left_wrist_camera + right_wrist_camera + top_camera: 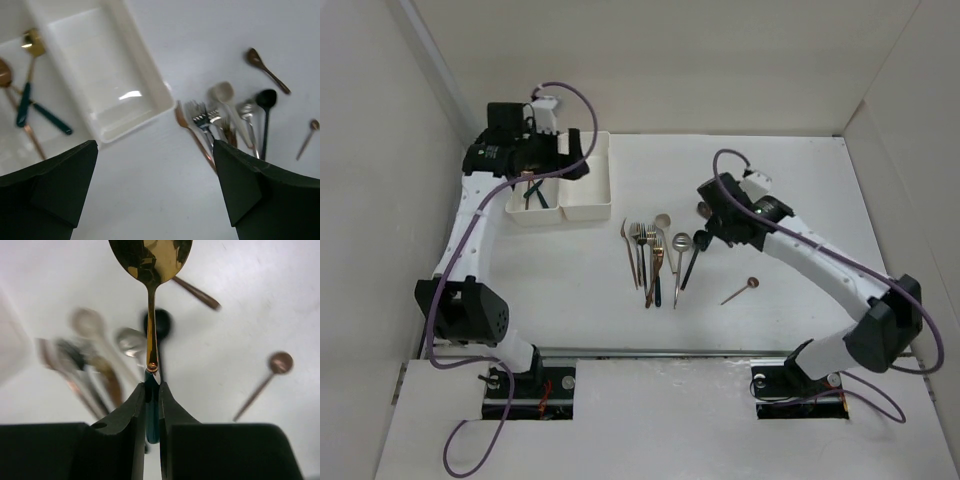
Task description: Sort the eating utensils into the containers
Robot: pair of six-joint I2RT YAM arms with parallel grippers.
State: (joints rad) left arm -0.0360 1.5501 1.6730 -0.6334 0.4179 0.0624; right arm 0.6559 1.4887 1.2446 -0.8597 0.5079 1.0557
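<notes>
Two joined white containers stand at the back left (588, 190). In the left wrist view the nearer one (107, 75) is empty and the other (15, 145) holds a few gold and copper utensils with teal handles (25, 97). Several forks and spoons (655, 250) lie in a loose bunch mid-table, also in the left wrist view (225, 117). My left gripper (580, 160) hovers open and empty over the containers' edge (155, 200). My right gripper (708, 222) is shut on the teal handle of a gold spoon (150, 255), held above the bunch (152, 400).
A small copper spoon (740, 290) lies alone right of the bunch, also in the right wrist view (265, 377). A dark brown spoon (265, 67) lies at the bunch's far right. White walls enclose the table on the left, back and right.
</notes>
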